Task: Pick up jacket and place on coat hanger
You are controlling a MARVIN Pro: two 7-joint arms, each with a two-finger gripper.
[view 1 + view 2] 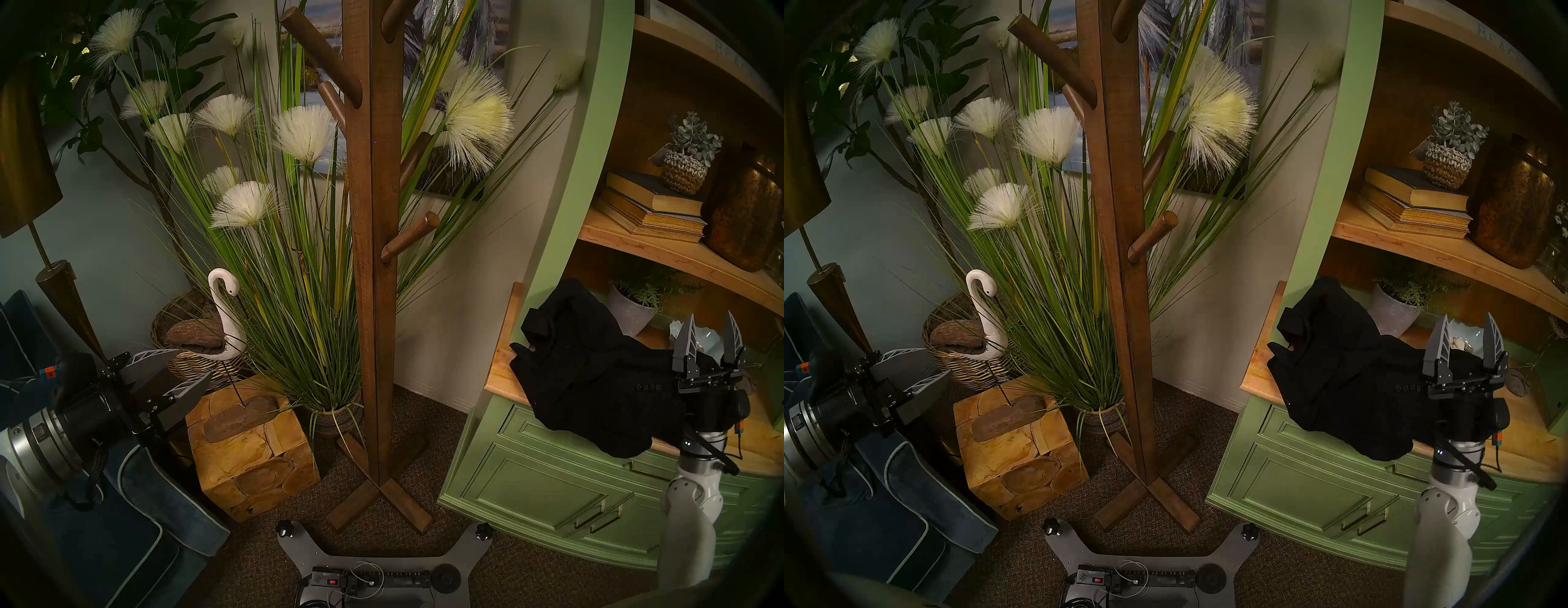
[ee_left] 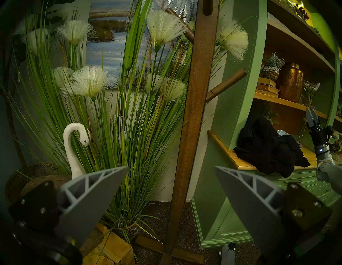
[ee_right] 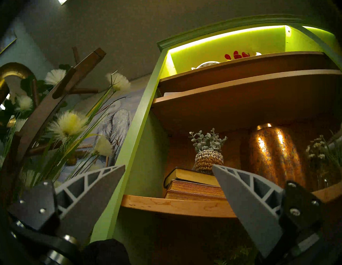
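Note:
The black jacket [image 1: 594,378] lies crumpled on the wooden counter of the green cabinet [image 1: 551,479], one edge hanging over the front. It also shows in the left wrist view [image 2: 268,148]. My right gripper [image 1: 710,315] is open and empty, fingers pointing up, at the jacket's right end; the fabric lies against its base. The brown wooden coat stand [image 1: 373,254] rises at centre on its X base, with bare pegs [image 1: 409,237]. My left gripper [image 1: 193,364] is open and empty, low at the left, far from both and facing the stand [image 2: 194,111].
Tall grass with white plumes [image 1: 297,254] in a pot stands behind the stand. A wooden block [image 1: 250,450] bearing a white swan figure [image 1: 225,314], a basket, a blue cushion [image 1: 140,509] and a lamp are on the left. Books, pots and a vase [image 1: 742,212] fill the shelves.

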